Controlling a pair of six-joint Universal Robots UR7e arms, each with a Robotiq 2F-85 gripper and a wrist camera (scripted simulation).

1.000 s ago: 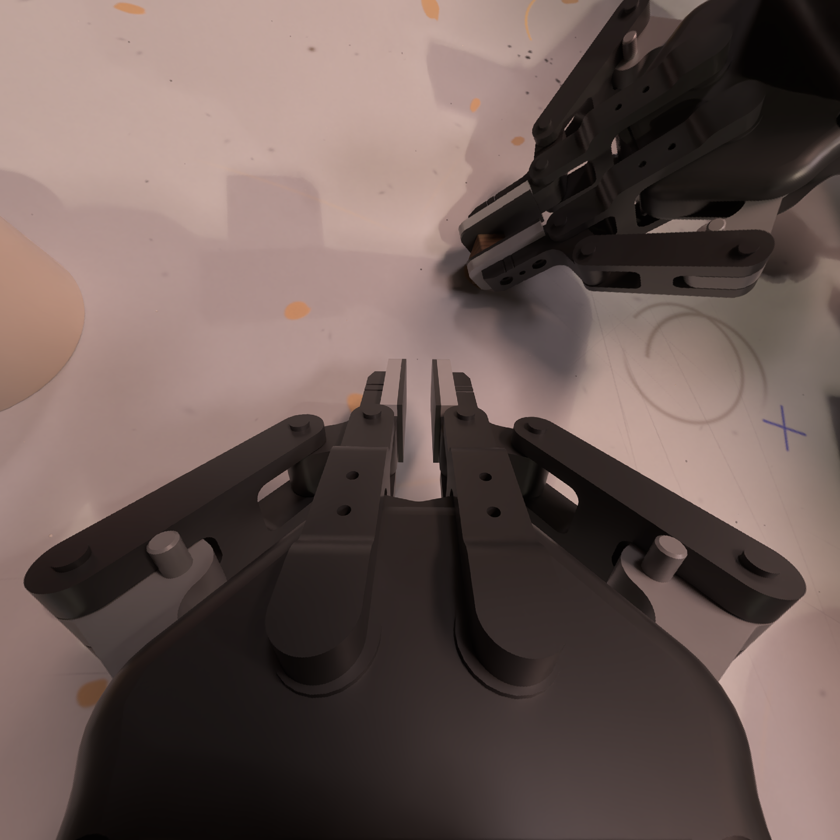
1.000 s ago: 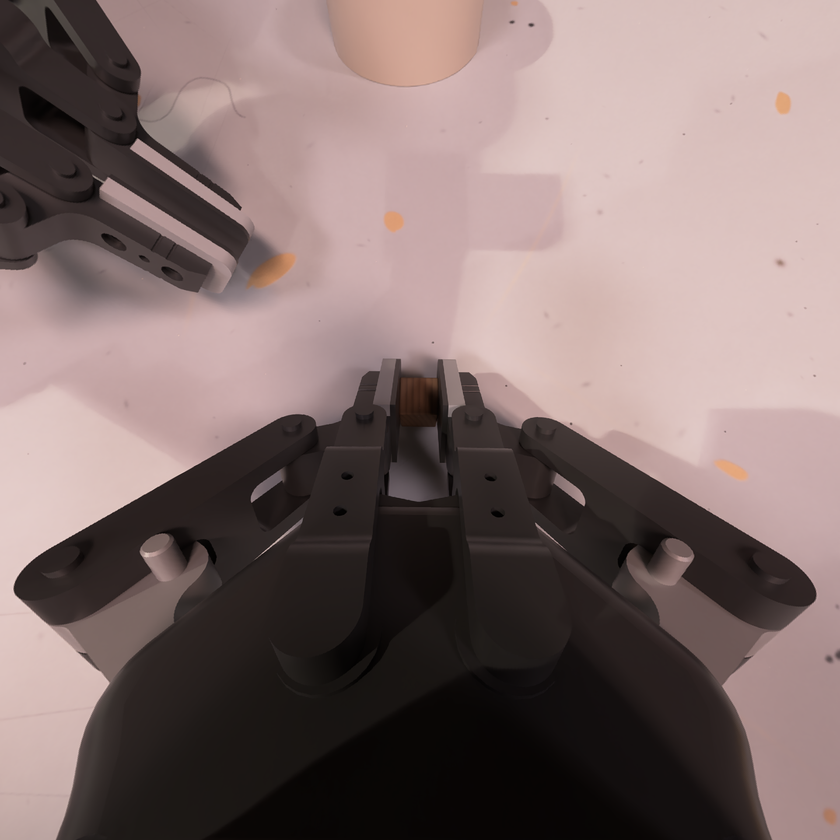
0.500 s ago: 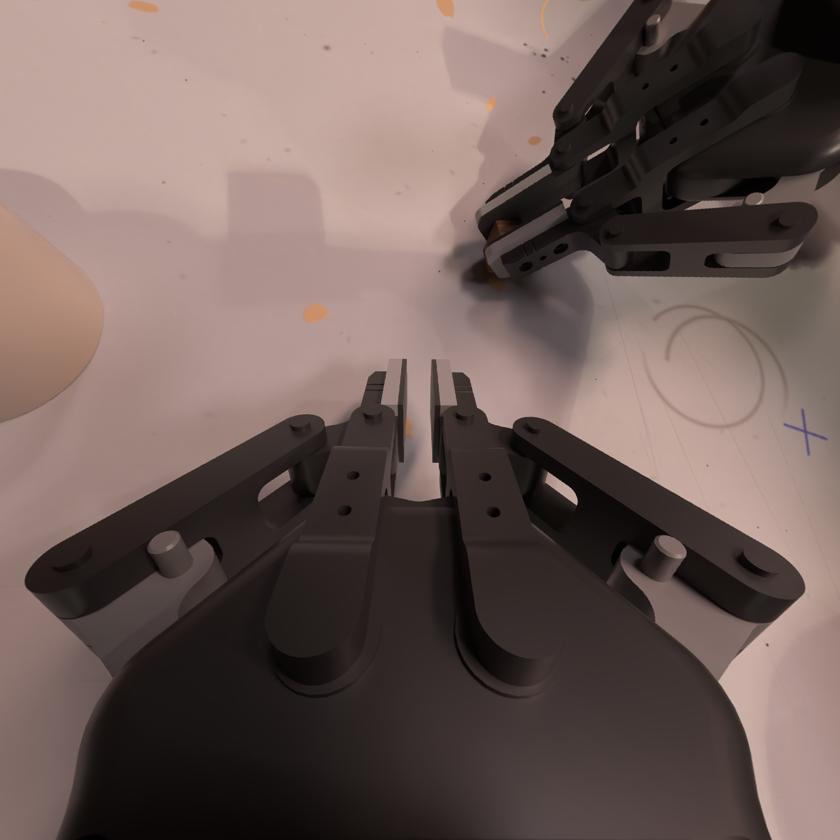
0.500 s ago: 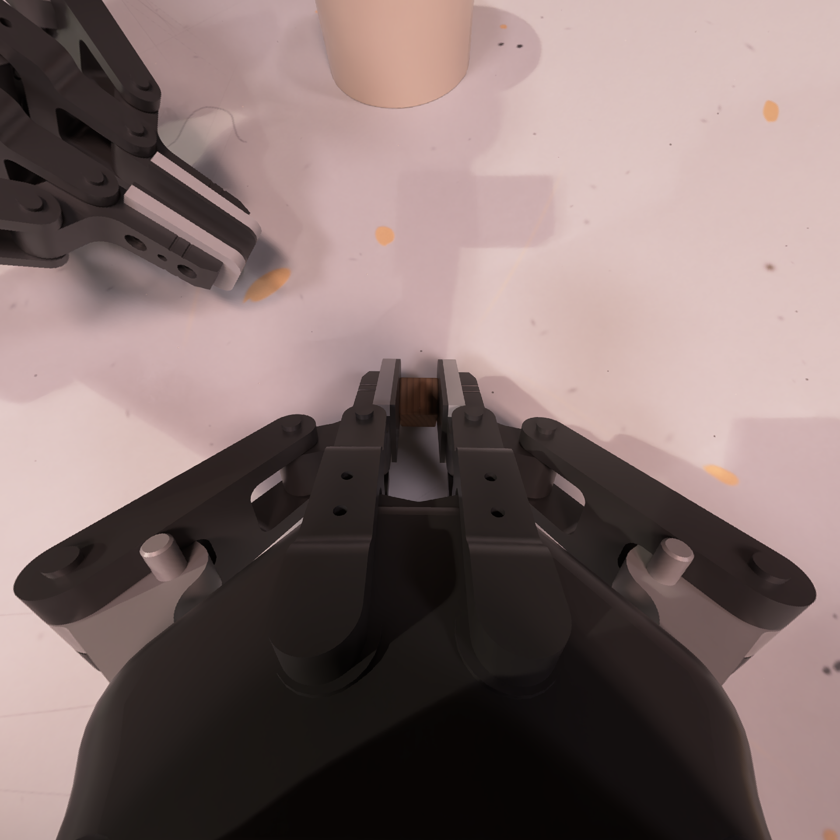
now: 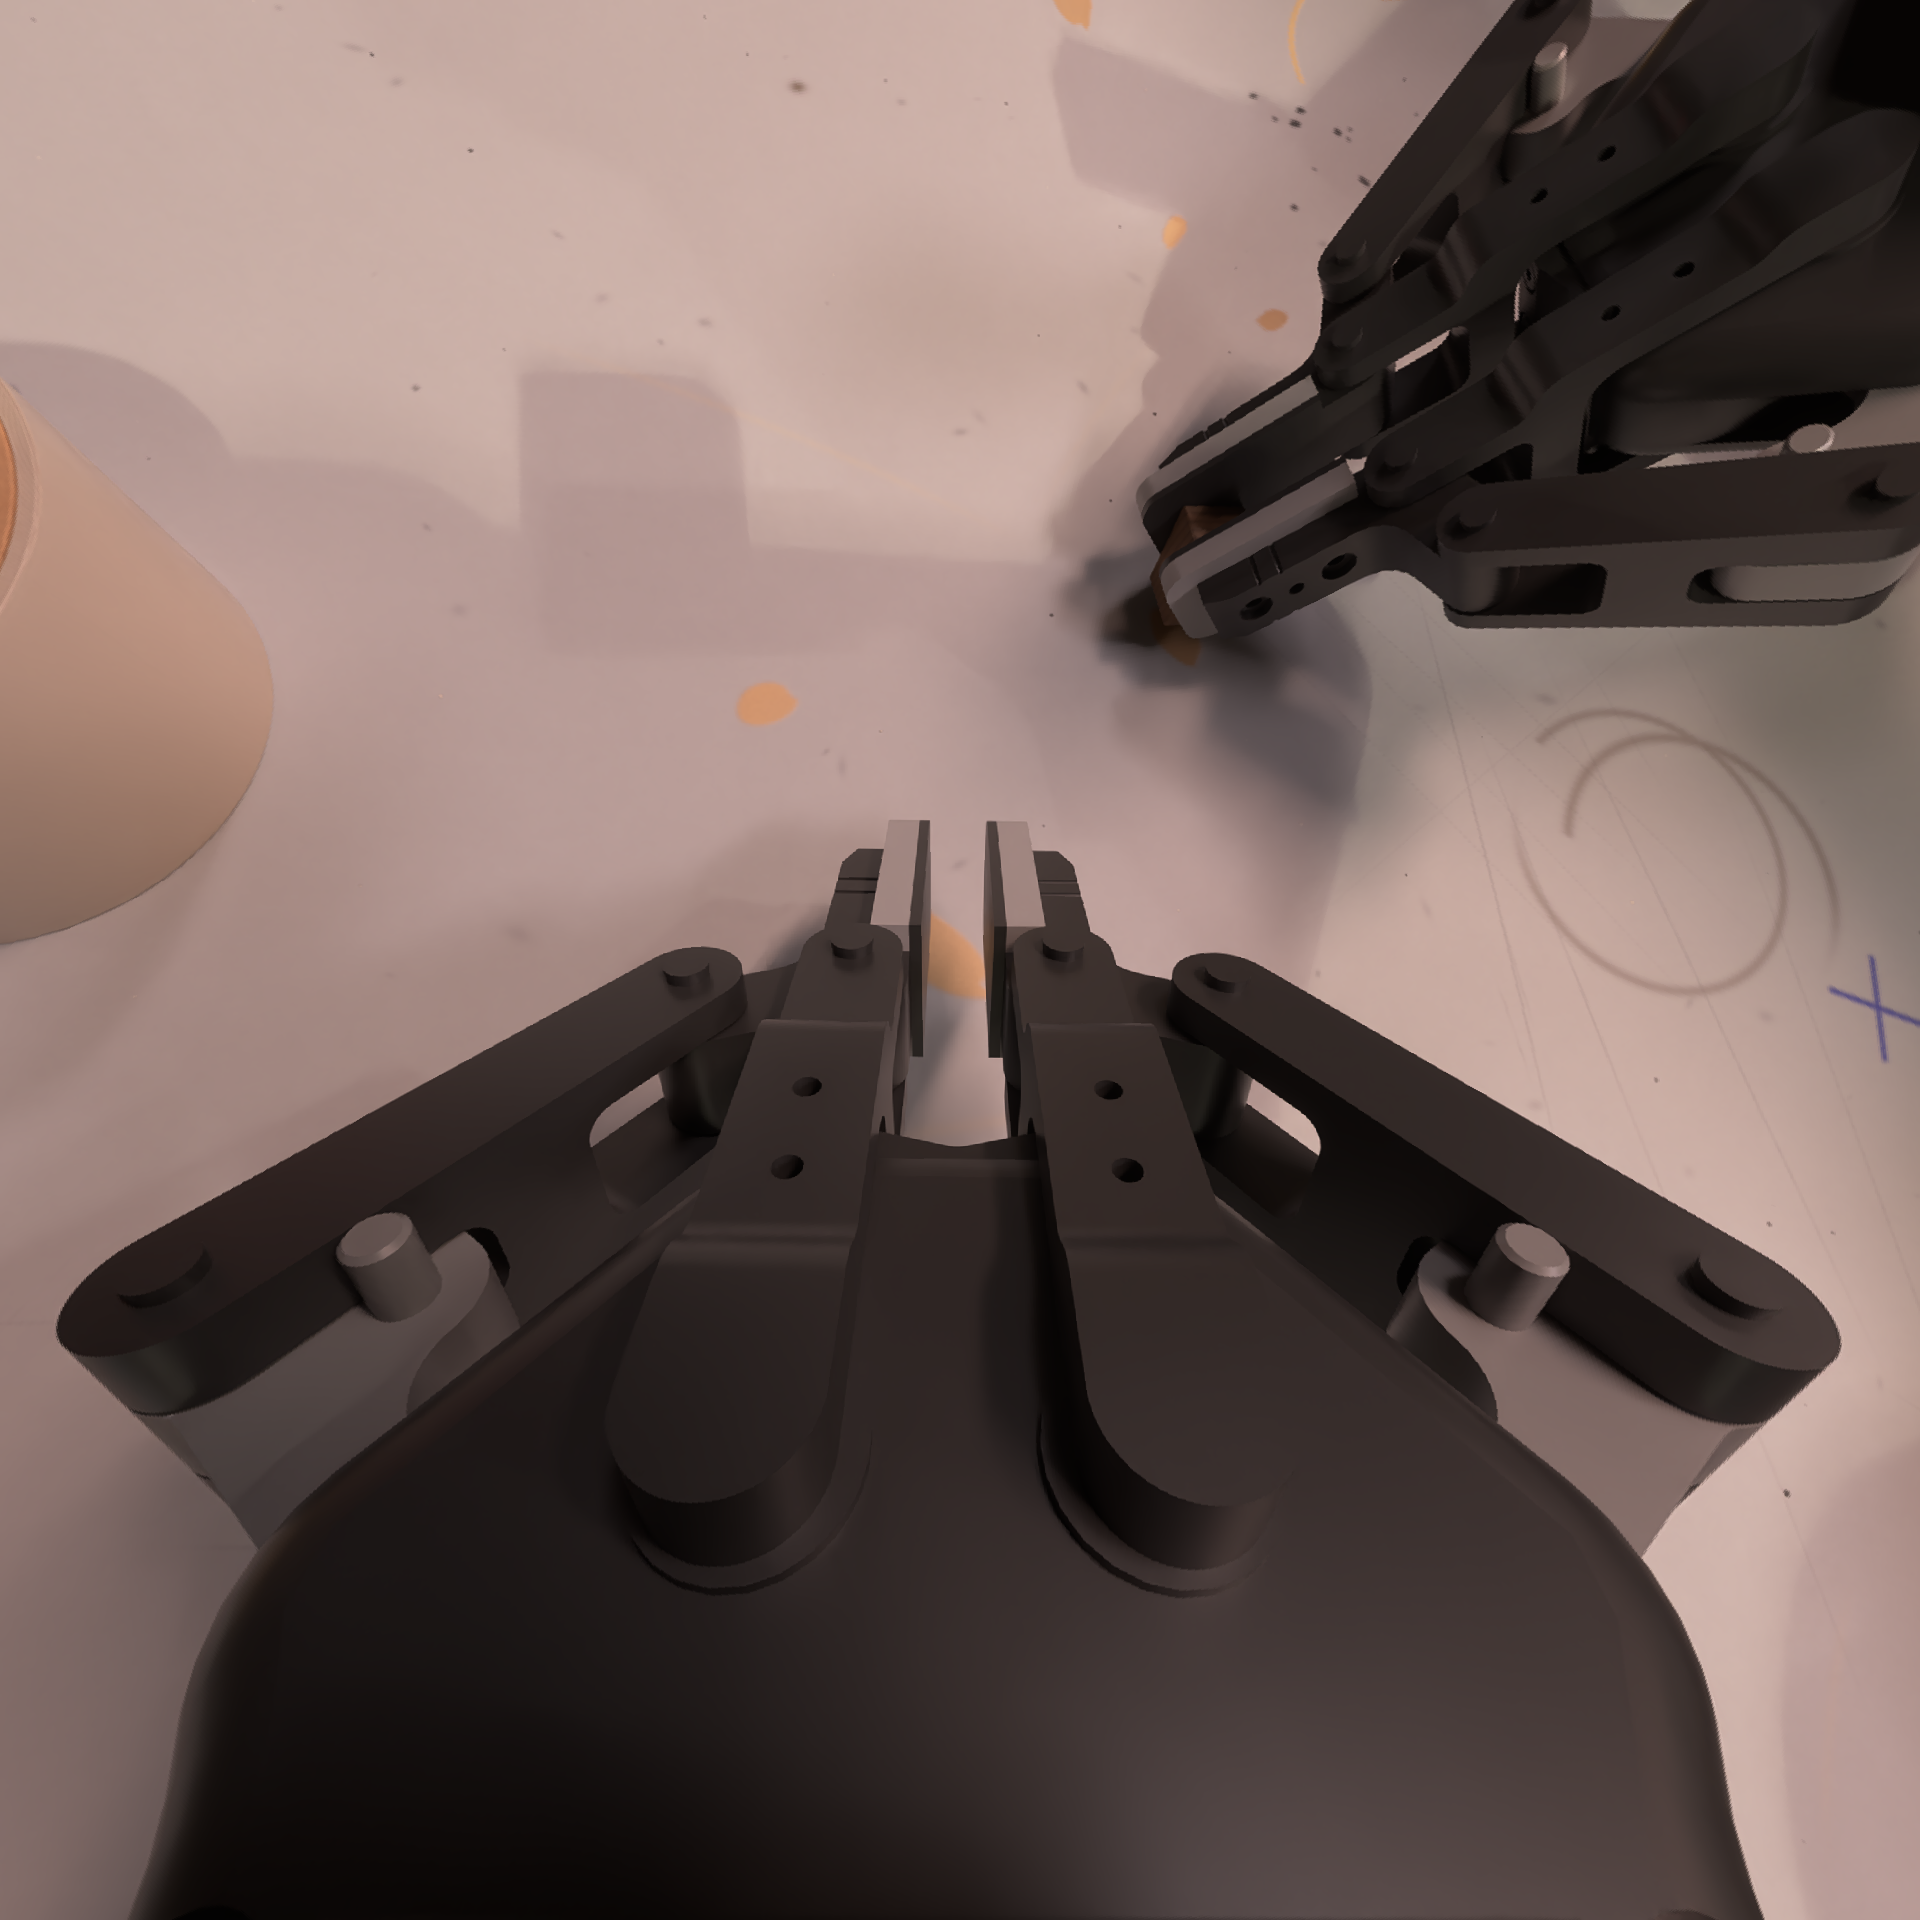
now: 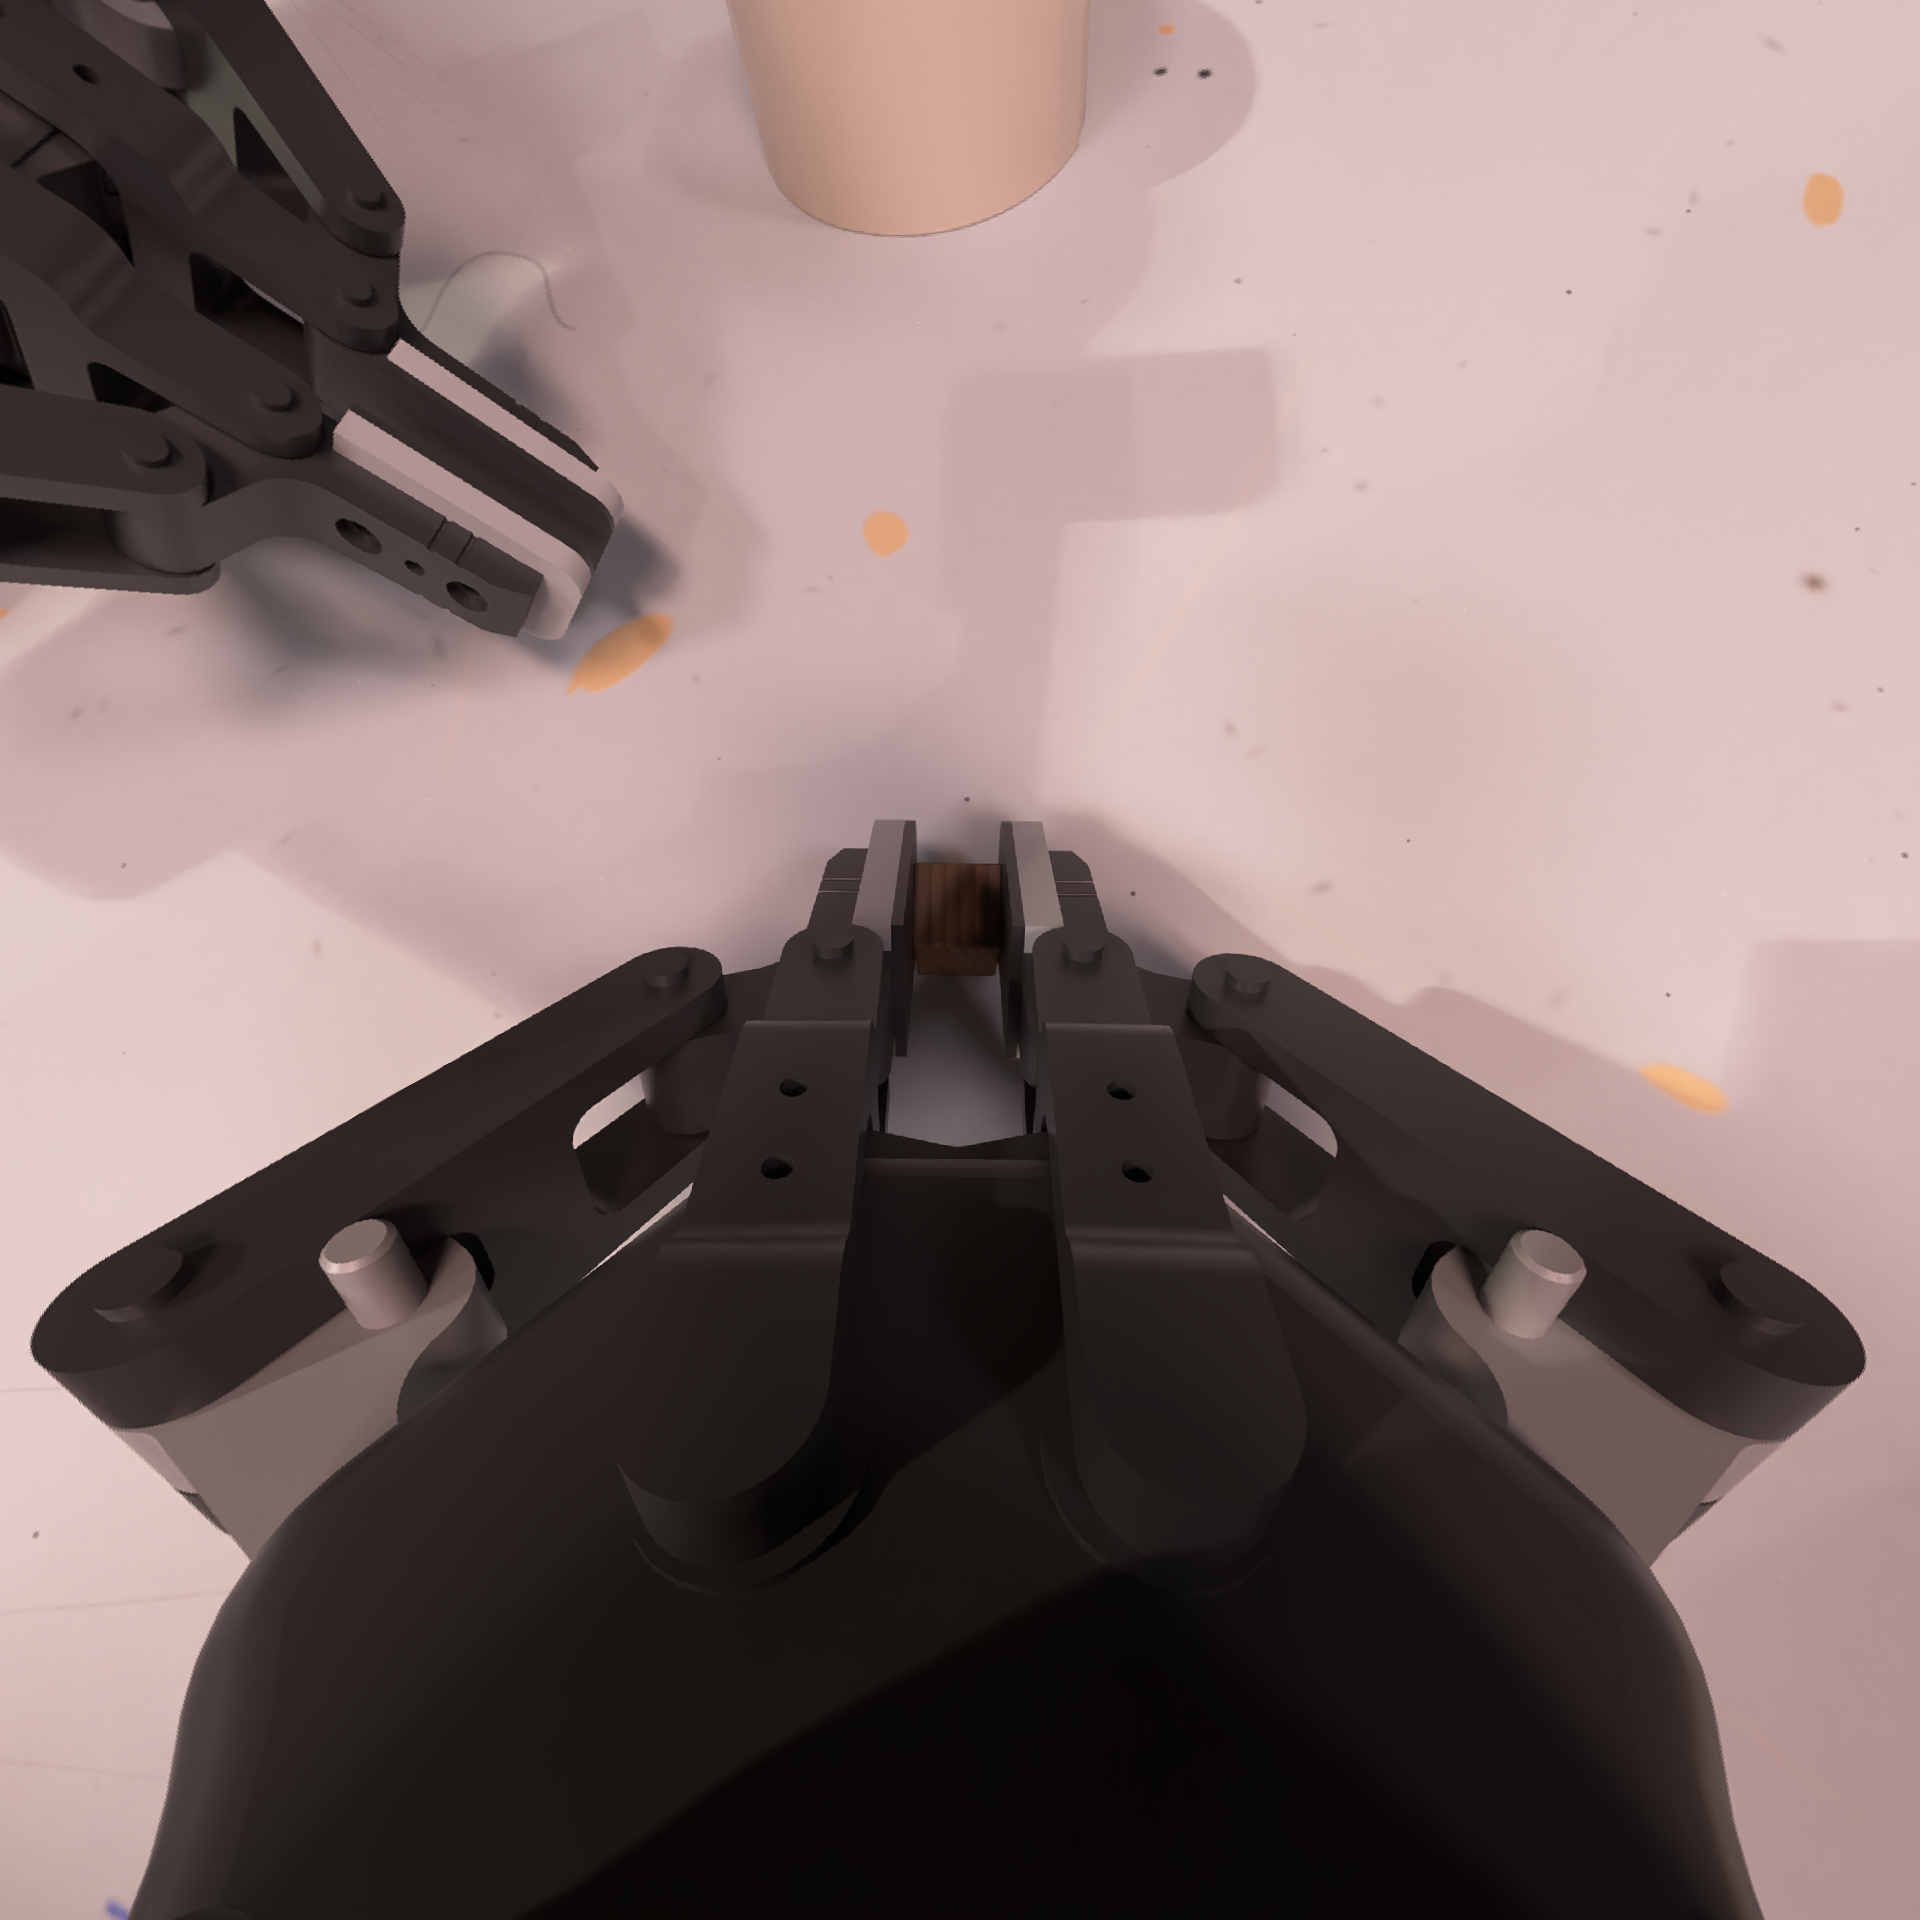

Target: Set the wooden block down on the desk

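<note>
A small dark wooden block sits between the fingertips of my right gripper, which is shut on it. In the left wrist view the right gripper is at the upper right, tilted down, and the block hangs very low over the pale desk; I cannot tell whether it touches. My left gripper is empty, its jaws almost together with a narrow gap. It hovers over an orange spot, to the left of the right gripper. It also shows in the right wrist view.
A beige cup stands beyond the block; in the left wrist view the cup is at the far left. Pencil rings and a blue cross are drawn on the desk at the right. Orange and dark specks dot the surface.
The left gripper has drifted slightly away from the right one, and an orange spot now shows between its fingers. The right gripper still grips the block and has barely moved.
</note>
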